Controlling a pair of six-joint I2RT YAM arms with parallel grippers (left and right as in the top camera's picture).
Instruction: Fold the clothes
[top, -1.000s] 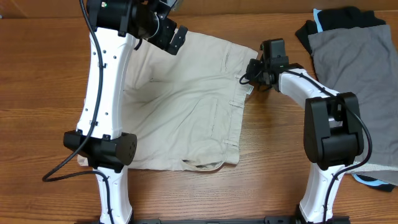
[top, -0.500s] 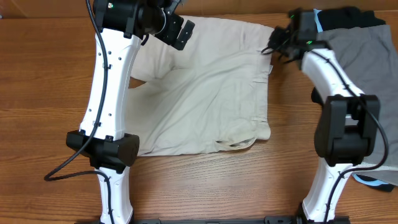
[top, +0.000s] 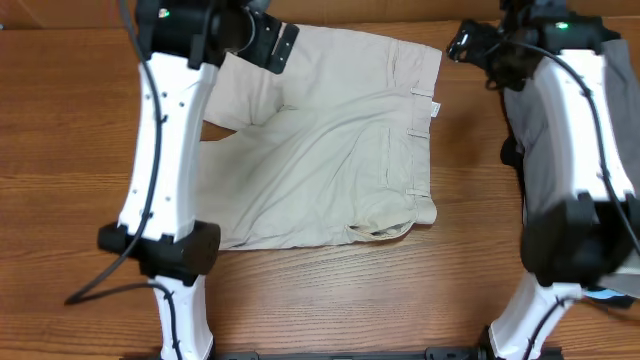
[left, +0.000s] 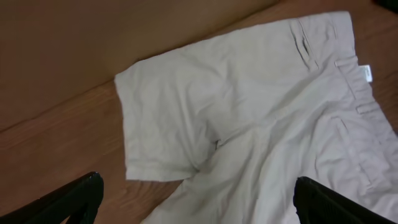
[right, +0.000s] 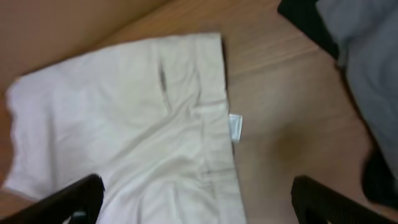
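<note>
Beige shorts (top: 330, 150) lie spread flat on the wooden counter (top: 60, 150), in the middle and reaching up to its far edge. The waistband points toward the right edge and the legs toward the left. A small white label (top: 436, 109) sticks out from the waistband. The left pincer (top: 278, 42) hangs over the far leg of the shorts near the far edge. The right pincer (top: 468, 42) hangs just off the far corner of the waistband, above bare wood. A grey garment (top: 622, 130) lies by the right edge, well apart from the shorts.

From the left wrist, the far leg's hem and the crotch seam fill the frame. The belt loops and label sit at the upper right. Both dark fingers (left: 81, 194) stand wide apart at the bottom corners, with nothing pinched between them.

From the right wrist, the waistband corner and label lie below the camera, with bare wood beside them. The grey garment and a black garment (right: 305, 12) are at the upper right. These fingers (right: 339, 200) are likewise spread wide and hold nothing.
</note>
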